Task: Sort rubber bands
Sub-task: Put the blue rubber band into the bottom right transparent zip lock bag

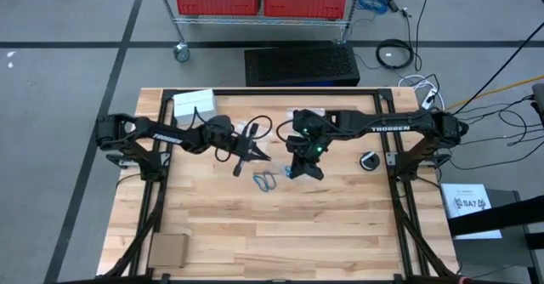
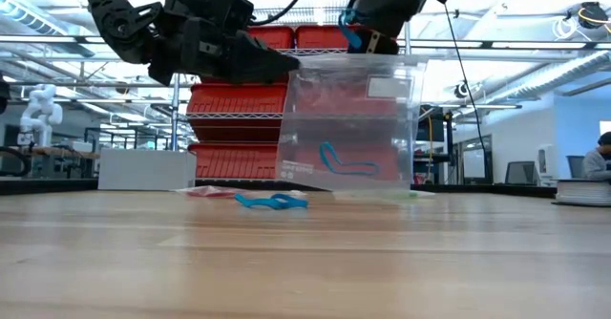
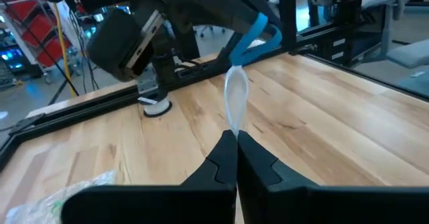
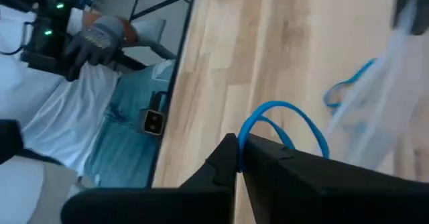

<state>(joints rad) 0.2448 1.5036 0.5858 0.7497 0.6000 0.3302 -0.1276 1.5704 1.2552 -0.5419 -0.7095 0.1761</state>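
A clear plastic bag [image 2: 353, 109] hangs upright between my two grippers, its bottom at the table, with a blue rubber band [image 2: 344, 163] inside it. My left gripper [image 3: 236, 140] is shut on the bag's top edge; it also shows in the high view [image 1: 257, 155]. My right gripper [image 4: 239, 143] is shut on another blue rubber band [image 4: 285, 117] just above the bag's mouth, as the low view [image 2: 368, 32] shows. More blue rubber bands [image 1: 265, 182] lie loose on the table in front of the bag [image 2: 272, 202]. My left gripper pinches the clear bag's top edge at one corner [image 3: 233, 120] between its two shut fingers, coming level from the table's left. The bag hangs upright below the hold. My right gripper pinches one side of the blue rubber band's loop [image 4: 258, 127] between its shut fingertips, slanting down. The loop stands clear of the table, above the bag's mouth.
A second clear bag with green bands [image 3: 74, 190] lies near my right arm; a reddish bag [image 2: 210, 192] lies flat behind the loose bands. A white box [image 1: 191, 105], a cardboard piece [image 1: 167, 250] and a round black object [image 1: 370, 161] are on the table. A person's gloved hand [image 4: 100, 39] shows beyond the table edge.
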